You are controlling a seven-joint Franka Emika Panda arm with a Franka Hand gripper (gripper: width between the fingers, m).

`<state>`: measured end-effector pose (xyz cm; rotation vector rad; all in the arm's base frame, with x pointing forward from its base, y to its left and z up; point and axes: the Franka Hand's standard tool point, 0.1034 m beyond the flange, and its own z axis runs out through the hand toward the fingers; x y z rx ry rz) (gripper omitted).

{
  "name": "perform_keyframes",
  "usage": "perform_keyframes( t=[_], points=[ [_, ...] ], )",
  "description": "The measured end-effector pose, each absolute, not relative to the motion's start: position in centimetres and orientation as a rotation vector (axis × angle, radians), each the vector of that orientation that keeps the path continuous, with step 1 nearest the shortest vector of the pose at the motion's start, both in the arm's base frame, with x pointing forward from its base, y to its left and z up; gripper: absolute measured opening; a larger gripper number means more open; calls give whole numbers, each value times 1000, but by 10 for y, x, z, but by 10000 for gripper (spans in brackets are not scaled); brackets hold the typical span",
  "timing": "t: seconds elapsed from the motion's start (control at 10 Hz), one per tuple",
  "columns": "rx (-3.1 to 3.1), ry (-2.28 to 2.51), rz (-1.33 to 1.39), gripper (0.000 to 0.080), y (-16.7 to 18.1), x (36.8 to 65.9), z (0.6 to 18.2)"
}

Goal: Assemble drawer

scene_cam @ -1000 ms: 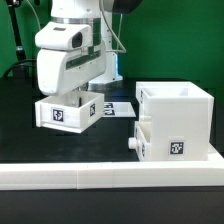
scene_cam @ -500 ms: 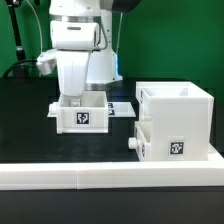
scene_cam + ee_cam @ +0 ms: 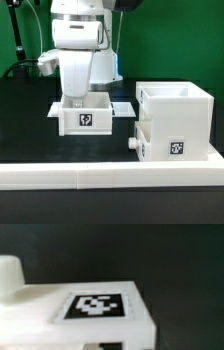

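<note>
Drawer parts were in two places at the black bench (image 3: 25,120): the tall box shell (image 3: 177,118) stood at the exterior view's right against the long white border rail (image 3: 110,170), with one knobbed tray (image 3: 143,142) already seated low in it, its knob poking out toward the exterior view's left, while the second tray (image 3: 86,115) hung from the claw above the bench, left of centre, its tagged face turned to the camera. The claw (image 3: 78,97) reached down into that second tray from above and was pinching the tray wall. The wrist view showed only a tagged white face of the tray (image 3: 95,306) close up (blurred, with a white post (image 3: 10,272) at one edge that I took for a finger or the knob). The marker board (image 3: 122,106) lay flat just behind the tray. My judgement was that the main risk lay in the grip: a hold on a thin wall near one edge could let the tray swing or slip while lifted. A tilted tray would then catch on the rim of the shell's open slot instead of sliding in, and a hard push could shove the shell along the rail or knock the seated tray loose.
</note>
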<state>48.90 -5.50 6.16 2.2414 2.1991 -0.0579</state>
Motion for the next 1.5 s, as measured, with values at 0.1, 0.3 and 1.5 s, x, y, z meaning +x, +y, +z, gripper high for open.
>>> perform_keyframes(
  t=[0.1, 0.3, 1.5],
  points=[
    [2239, 2202, -56, 42, -54, 490, 62],
    [2243, 2198, -51, 42, -46, 503, 66],
    [2276, 2151, -2, 42, -14, 519, 62]
  ],
)
